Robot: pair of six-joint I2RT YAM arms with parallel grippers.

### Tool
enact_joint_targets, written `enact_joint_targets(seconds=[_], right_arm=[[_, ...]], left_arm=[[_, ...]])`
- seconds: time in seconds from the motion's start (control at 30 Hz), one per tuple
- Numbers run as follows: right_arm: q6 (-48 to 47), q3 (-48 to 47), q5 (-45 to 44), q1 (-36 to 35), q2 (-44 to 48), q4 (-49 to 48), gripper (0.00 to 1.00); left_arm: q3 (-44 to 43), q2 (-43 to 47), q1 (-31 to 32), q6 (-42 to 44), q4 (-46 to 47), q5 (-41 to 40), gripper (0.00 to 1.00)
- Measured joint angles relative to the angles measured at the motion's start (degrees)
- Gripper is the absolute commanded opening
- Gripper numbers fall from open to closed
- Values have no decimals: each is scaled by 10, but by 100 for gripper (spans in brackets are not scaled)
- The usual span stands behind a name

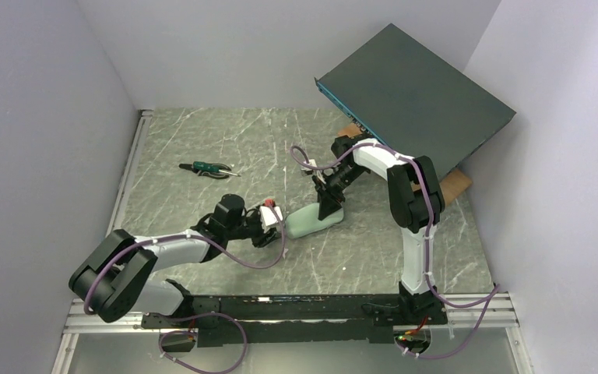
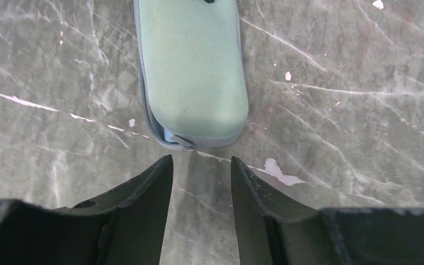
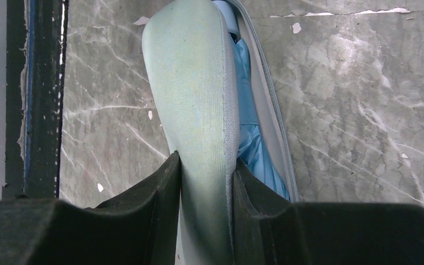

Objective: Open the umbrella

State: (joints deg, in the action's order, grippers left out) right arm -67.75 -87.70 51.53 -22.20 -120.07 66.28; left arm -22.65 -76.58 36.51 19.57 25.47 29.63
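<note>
A pale grey-green hard case (image 1: 311, 221) lies mid-table. My right gripper (image 1: 329, 206) is shut on the case's lid (image 3: 199, 99), one finger outside it and one inside, holding it raised off the lower half. In the right wrist view, the umbrella (image 3: 251, 132) shows as folded sky-blue fabric in the gap under the lid. Its shaft and handle are hidden. My left gripper (image 1: 276, 220) is open and empty. In the left wrist view its tips (image 2: 201, 160) sit just short of the case's rounded end (image 2: 193, 66), not touching it.
A big dark-grey flat box (image 1: 413, 89) leans tilted at the back right over a brown board (image 1: 455, 183). A green-handled tool (image 1: 206, 168) lies at the back left. White walls close in three sides. A black rail (image 3: 33, 94) runs along the table's near edge.
</note>
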Motion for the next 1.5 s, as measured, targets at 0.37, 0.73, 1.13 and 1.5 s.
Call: enact_joint_targets(seconds=[0.37,0.73,1.13,1.5], right_arm=[[-19,0,-6,-6,2,4,0],[-24,0,-7,-6,2,6,0],[-27,0,-7,-7,2,7,0],[-26,-1,-7,-7,2,7,0]], left_arm=[[-63,-62,-11,159,-32,61,51],[-96,-99,-37,196,-96,96,13],[-89,-59,-33,176,-132,111,8],[-90,-88,-37,131,-123,91,16]])
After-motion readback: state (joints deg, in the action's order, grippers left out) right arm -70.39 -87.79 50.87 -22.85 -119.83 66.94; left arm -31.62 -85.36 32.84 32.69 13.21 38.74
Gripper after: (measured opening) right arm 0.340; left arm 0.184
